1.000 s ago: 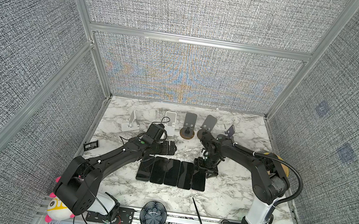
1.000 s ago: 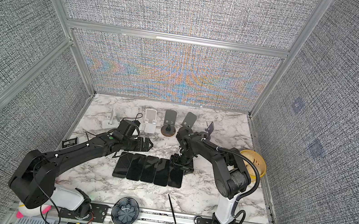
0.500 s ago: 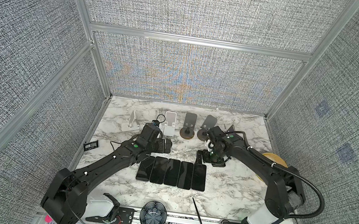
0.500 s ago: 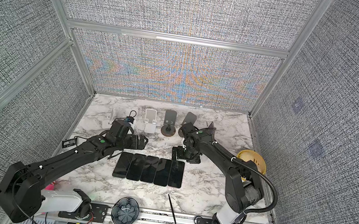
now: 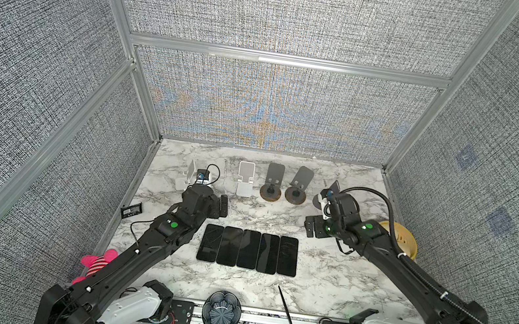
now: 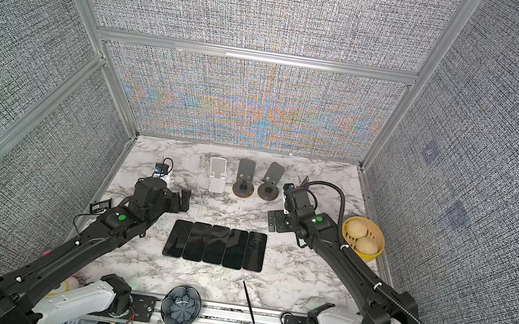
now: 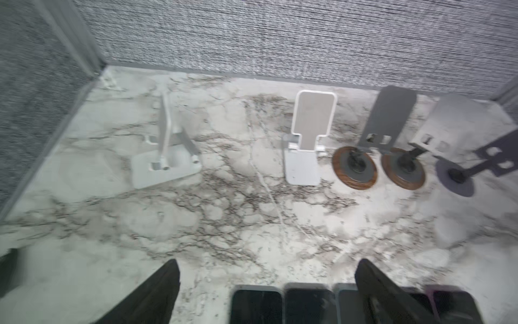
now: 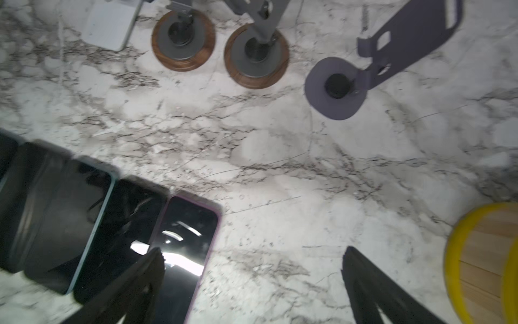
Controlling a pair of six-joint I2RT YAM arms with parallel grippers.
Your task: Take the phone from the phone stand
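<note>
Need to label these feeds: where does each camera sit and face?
Both top views: high at the front, looking down toward the back wall; left arm, right arm show.
Left wrist: faces the stands by that wall; open left fingers show.
Right wrist: looks down at the purple stand; open right fingers show.
All share the phones.

Marble surface (image 5: 320, 281), grey woven walls (image 5: 288, 19) on three sides. Yellow basket (image 6: 380, 247) at the right edge, two pale buns (image 6: 356, 230) inside. Black spoon (image 5: 289, 318) lies slanted near the front edge, with its head over the rail. Dark fluted bowl (image 5: 221, 312) sits on the front rail, left of the spoon. Pink striped plush (image 5: 98, 260) is off the front left corner. Small black labelled pack (image 5: 131, 212) lies just outside the left edge.
</note>
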